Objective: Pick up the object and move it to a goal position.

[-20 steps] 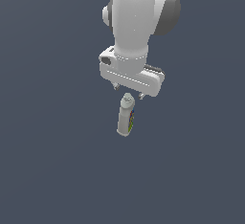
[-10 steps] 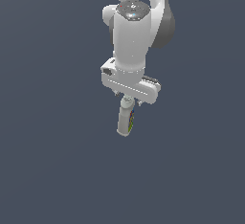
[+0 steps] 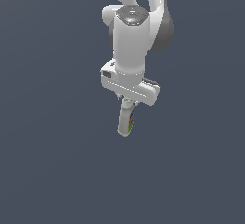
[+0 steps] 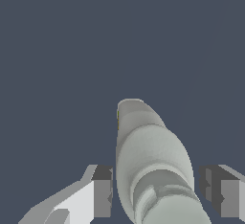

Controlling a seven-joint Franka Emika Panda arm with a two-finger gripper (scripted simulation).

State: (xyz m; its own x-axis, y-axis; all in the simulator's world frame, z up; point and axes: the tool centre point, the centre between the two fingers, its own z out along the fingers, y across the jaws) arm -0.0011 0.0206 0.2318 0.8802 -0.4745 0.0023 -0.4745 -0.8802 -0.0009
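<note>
The off-white bottle (image 3: 126,121) stands upright on the dark grey floor, its cap end under my hand and a green and red label strip along one side. My gripper (image 3: 127,104) is right above its cap end. In the wrist view the bottle (image 4: 153,165) runs lengthwise between my two fingers (image 4: 102,190), cap nearest the camera. The gripper (image 4: 157,192) is open, with a narrow gap showing on each side of the bottle. The fingertips are in view.
The floor (image 3: 52,161) is a plain dark grey surface on all sides. The white arm (image 3: 136,22) rises above the bottle in the exterior view. No other object shows.
The arm has come down over the bottle. The hand now covers the cap end, and the fingers straddle the bottle. The bottle has not moved.
</note>
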